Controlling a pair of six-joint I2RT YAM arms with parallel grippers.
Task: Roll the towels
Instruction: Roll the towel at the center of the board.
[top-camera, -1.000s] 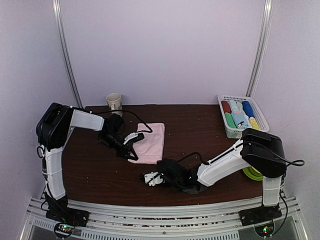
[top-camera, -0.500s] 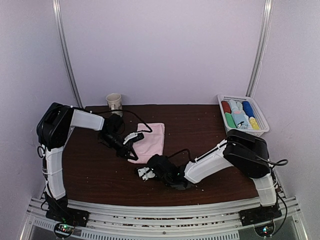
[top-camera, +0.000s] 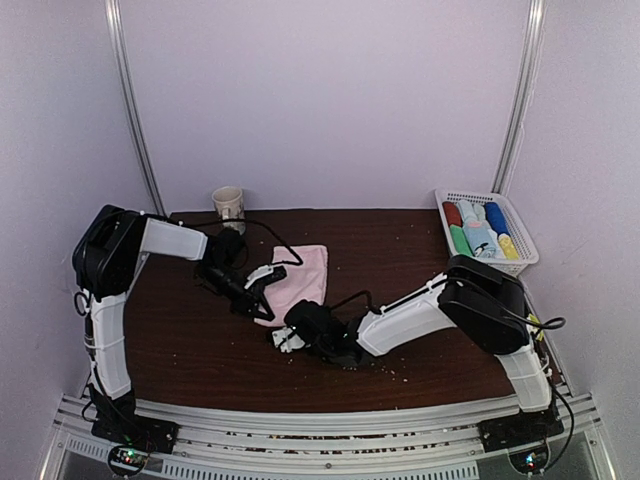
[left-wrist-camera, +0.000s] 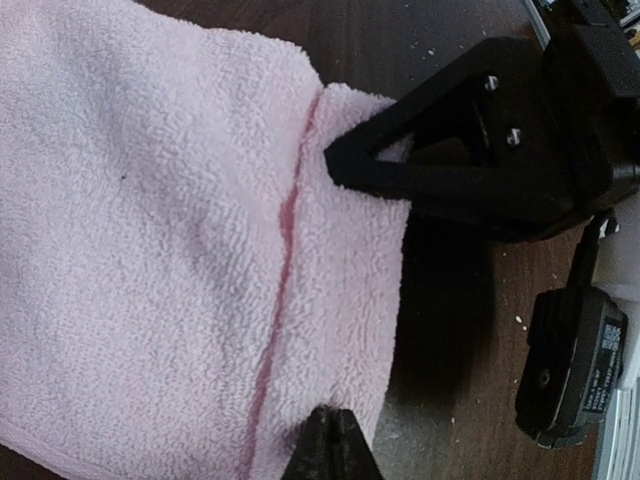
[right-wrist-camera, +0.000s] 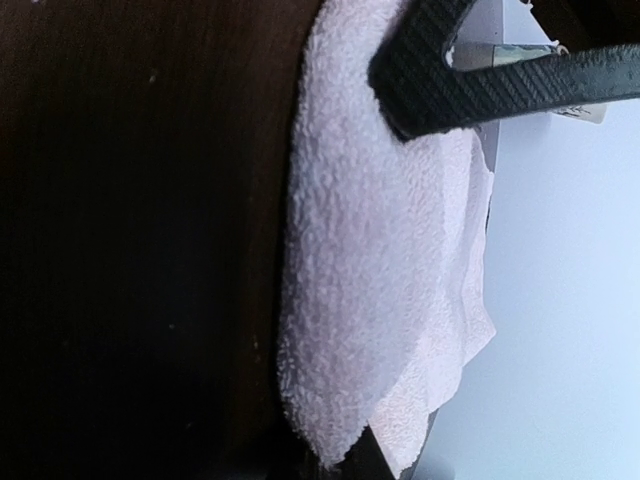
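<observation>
A pale pink towel (top-camera: 297, 279) lies flat on the dark wooden table, left of centre. My left gripper (top-camera: 258, 305) is at its near left edge, and in the left wrist view its fingertips (left-wrist-camera: 335, 443) are shut on the hem of the towel (left-wrist-camera: 170, 250). My right gripper (top-camera: 286, 336) reaches in from the right at the near corner. In the left wrist view its black fingers (left-wrist-camera: 420, 165) pinch that corner. In the right wrist view the towel (right-wrist-camera: 370, 270) runs down into the right gripper (right-wrist-camera: 372, 462), which is shut on it.
A mug stands at the back left of the table. A white slatted basket (top-camera: 468, 264) at the back right holds several rolled cloths in red, green, blue, yellow and light blue. Crumbs dot the table (top-camera: 400, 260).
The right arm has swung left to the towel's near corner and its jaws have closed on it. The left gripper has stayed shut on the towel's edge.
</observation>
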